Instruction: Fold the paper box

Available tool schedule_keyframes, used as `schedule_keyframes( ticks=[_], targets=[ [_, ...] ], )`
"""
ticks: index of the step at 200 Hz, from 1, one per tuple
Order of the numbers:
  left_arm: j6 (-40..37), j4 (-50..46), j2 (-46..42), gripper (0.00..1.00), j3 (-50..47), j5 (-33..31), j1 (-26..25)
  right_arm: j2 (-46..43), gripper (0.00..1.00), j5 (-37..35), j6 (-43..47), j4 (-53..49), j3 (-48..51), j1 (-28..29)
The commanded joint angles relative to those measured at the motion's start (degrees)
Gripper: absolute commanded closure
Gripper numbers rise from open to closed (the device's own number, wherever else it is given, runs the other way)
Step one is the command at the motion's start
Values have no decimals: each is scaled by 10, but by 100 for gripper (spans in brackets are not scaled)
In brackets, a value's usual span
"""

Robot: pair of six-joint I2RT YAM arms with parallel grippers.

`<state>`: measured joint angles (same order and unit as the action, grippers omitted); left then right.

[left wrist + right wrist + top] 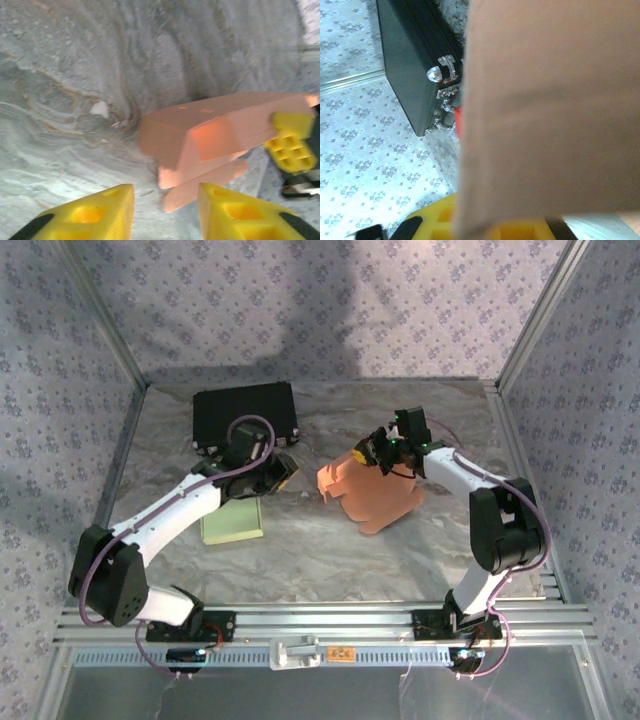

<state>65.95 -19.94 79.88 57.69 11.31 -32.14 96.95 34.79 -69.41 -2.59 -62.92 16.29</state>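
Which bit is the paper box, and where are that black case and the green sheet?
paper box (378, 498): overhead view, middle of its flat peach panel.
black case (245, 410): overhead view, centre of its lid.
green sheet (232, 522): overhead view, its bare near half.

Black case (245, 412), green pad (232, 522)
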Motion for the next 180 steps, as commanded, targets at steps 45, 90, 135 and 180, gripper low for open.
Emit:
schedule_keyframes(
  ticks=[45, 90, 135, 180],
  targets=[
    [-143, 87, 51, 74, -13, 14, -17, 23, 100, 131, 82, 116, 57, -55],
    [-226, 124, 118, 73, -2, -4, -53, 49, 100, 198, 111, 206, 116, -88],
    [-310, 205, 150, 69, -19, -26, -90, 62, 100, 244, 144, 229, 145, -119],
    [-370, 186, 201, 66, 23, -24, -119, 64, 100, 258, 144, 229, 144, -122]
  ],
)
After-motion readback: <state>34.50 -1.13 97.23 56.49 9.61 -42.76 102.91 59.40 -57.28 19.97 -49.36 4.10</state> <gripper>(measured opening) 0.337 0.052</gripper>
